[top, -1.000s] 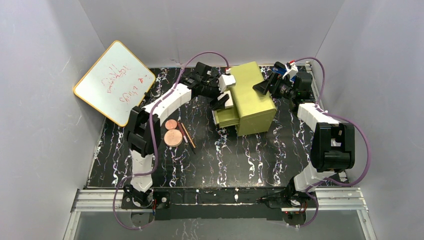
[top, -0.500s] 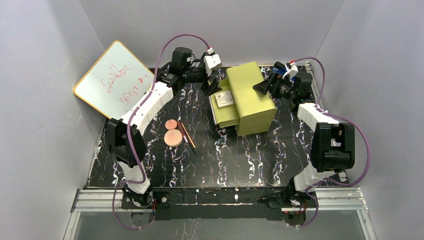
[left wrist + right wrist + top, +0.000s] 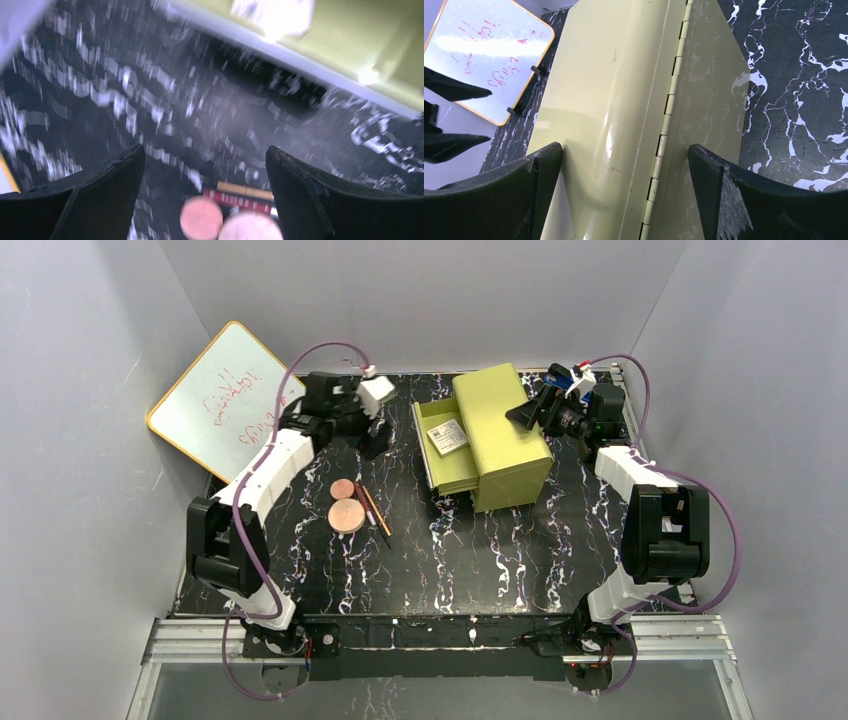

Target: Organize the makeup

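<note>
the small disc (image 3: pixel 343 489) and large disc (image 3: pixel 347 515) lie side by side on the marbled table (image 3: pixel 480 550), with two pencils (image 3: pixel 374 508) just to their right. the white palette (image 3: pixel 448 435) lies in the open drawer (image 3: pixel 420 430) of the yellow-green box (image 3: pixel 505 440). the left gripper (image 3: pixel 376 438) hangs near the discs on their far side, fingers wide and holding nothing. the right gripper (image 3: pixel 524 414) is spread wide over the box's top.

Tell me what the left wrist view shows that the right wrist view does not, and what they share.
Only left wrist: the smaller disc, the larger disc, a pencil stick and the blurred white palette. Only right wrist: the hinge. Both: the whiteboard, the yellow-green box, the marbled table, and open fingers: left pincer, right pincer.
</note>
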Motion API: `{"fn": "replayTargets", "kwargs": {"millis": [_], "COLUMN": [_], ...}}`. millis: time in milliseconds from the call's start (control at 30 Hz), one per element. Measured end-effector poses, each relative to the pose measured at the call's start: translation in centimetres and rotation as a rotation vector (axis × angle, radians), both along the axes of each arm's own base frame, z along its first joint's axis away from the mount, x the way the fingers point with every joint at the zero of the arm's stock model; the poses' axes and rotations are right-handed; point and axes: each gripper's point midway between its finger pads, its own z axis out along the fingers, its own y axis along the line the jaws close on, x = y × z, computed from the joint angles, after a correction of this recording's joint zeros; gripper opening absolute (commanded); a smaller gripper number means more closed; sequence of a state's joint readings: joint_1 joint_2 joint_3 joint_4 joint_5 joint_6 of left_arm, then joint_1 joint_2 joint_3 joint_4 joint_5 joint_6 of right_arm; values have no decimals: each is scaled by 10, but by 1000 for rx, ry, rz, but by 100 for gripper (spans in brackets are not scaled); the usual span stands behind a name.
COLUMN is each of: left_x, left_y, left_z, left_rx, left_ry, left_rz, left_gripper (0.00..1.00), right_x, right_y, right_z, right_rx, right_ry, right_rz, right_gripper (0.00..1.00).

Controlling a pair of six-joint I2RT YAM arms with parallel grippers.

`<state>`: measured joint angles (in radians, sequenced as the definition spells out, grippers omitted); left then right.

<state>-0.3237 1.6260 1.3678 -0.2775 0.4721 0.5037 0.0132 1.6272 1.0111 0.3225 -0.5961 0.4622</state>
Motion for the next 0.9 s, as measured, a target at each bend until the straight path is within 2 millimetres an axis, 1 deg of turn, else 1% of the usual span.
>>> {"fn": "replayTargets", "kwargs": {"millis": [67, 100, 133, 167, 200, 267, 333, 400, 533, 600, 667, 700, 733, 833, 900], "left_x": [-4, -5, -7, -9, -12, -17, -22, -24, -23, -22, -20, -19, -20, -22, -24], "left_y": [38, 54, 65, 74, 78, 83, 85, 88, 97, 106, 117, 123, 127, 138, 141], "left_z": [-24, -36, -48, -60, -70, -90, -103, -112, -124, -127, -128, -129, -130, -135, -137], "left_rx": [25, 37, 48, 59, 67, 78, 85, 89, 76, 62, 50, 46, 41, 34, 31], "left_ry": [84, 130, 174, 219, 258, 335, 388, 428, 480, 500, 513, 517, 524, 546, 557], "left_rz": [125, 189, 245, 294, 332, 397, 441, 487, 568, 616, 668, 691, 710, 756, 769], "left_gripper": [87, 87, 88, 94, 98, 98, 98, 93, 75, 63, 45, 38, 34, 31, 29], "right_x": [0, 0, 0, 0, 0, 0, 0, 0, 0, 0, 0, 0, 0, 0, 0], "right_y": [1, 1, 1, 1, 2, 2, 2, 2, 1, 1, 1, 1, 1, 2, 2], "right_z": [0, 0, 0, 0, 0, 0, 0, 0, 0, 0, 0, 0, 0, 0, 0], "right_rx": [3, 4, 4, 5, 5, 6, 6, 5, 6, 6, 6, 6, 6, 6, 6], "right_ry": [0, -1, -2, -3, -3, -4, -4, -5, -7, -8, -8, -8, -8, -8, -8], "right_rz": [6, 8, 9, 10, 11, 11, 11, 11, 10, 10, 10, 10, 10, 10, 10], "right_gripper": [100, 100, 100, 100, 100, 100, 100, 100, 100, 100, 100, 100, 100, 100, 100]}}
